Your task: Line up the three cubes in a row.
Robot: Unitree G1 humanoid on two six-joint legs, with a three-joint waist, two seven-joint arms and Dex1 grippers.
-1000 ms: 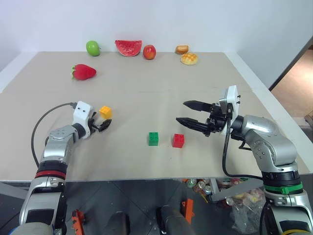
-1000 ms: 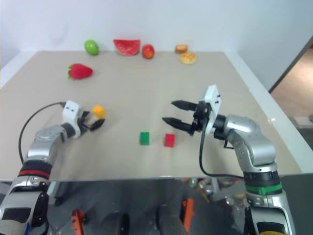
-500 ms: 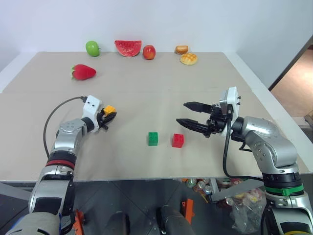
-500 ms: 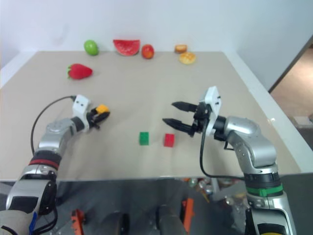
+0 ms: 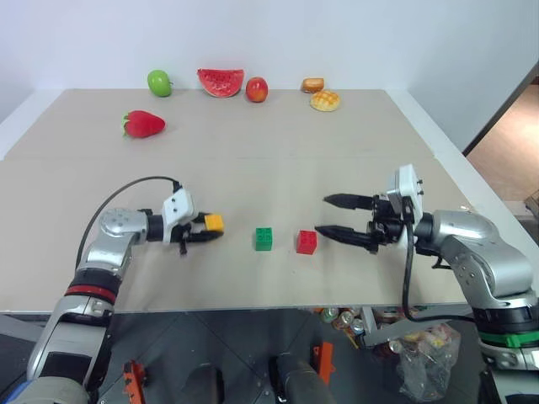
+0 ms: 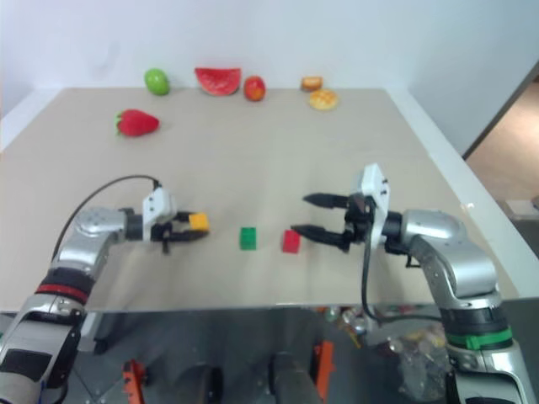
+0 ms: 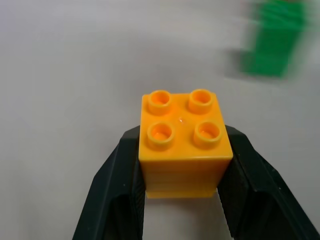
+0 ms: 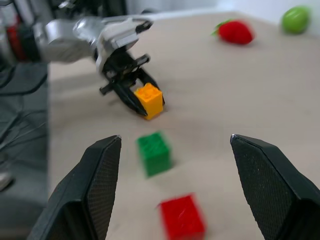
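My left gripper point(image 5: 209, 229) is shut on the yellow-orange cube point(image 5: 214, 223), studs up, just above the table left of the green cube point(image 5: 264, 238). In the left wrist view both black fingers point(image 7: 115, 185) press the yellow-orange cube point(image 7: 184, 148) from the sides, with the green cube point(image 7: 272, 45) blurred beyond. The red cube point(image 5: 306, 242) sits on the table right of the green one. My right gripper point(image 5: 337, 215) hangs open, just right of the red cube, pointing at it and holding nothing. The right wrist view shows the red cube point(image 8: 182, 223), the green cube point(image 8: 155, 152) and the held yellow-orange cube point(image 8: 148, 100).
Toy fruits stand far back on the beige table point(image 5: 269, 160): a strawberry point(image 5: 144, 124), a green apple point(image 5: 159, 82), a watermelon slice point(image 5: 221, 82), a peach point(image 5: 257, 89) and two pastries point(image 5: 321, 94). The table's front edge runs just below the cubes.
My left gripper closed on the yellow-orange cube and carried it right and toward the front edge, close to the green cube. My right gripper drew slightly right and nearer the edge, still open.
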